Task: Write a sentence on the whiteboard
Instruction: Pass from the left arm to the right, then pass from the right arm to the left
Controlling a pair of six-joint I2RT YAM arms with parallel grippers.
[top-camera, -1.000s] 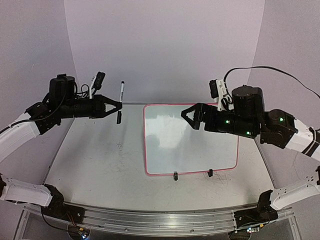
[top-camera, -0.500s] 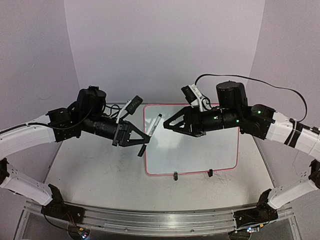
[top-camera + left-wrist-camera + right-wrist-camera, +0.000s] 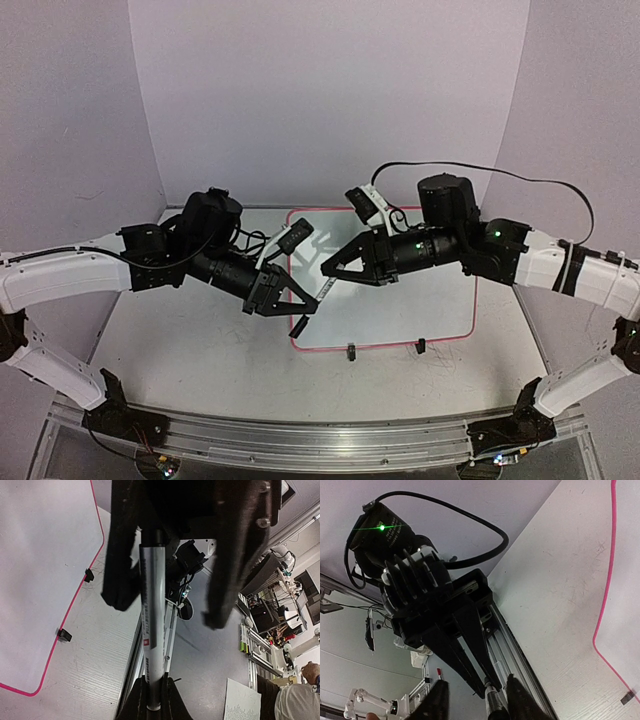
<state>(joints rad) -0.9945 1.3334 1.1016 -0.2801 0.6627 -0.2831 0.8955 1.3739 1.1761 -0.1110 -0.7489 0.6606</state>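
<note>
We find the left gripper [image 3: 305,305] clamped on a marker [image 3: 152,620], its two fingers pressed against the lower part of the pale barrel. The marker runs straight out from that gripper toward the right gripper [image 3: 328,272], which faces it nose to nose above the bench [image 3: 190,320]. The barrel is silver-white with dark print along it and a small red square. Its far end is black.

The right gripper stands partly parted, with one finger on each side of the marker's black end. In the left wrist view one finger [image 3: 120,560] lies just beside the barrel, while the other shows a clear gap to it. In the right wrist view the marker's end sits between the fingertips, nearer one than the other. We cannot tell whether the nearer finger touches it, but the jaws are not closed on it.

The whiteboard [image 3: 400,310] lies flat on the bench below both grippers and extends out to the right of the right gripper. The left gripper hangs over its near left corner, and the right gripper hangs over its left half. Its face is plain white inside a thin pink-red border. Two small black clips [image 3: 351,351] sit on its near long edge, below and nearward of both grippers. Neither gripper touches the board.
</note>
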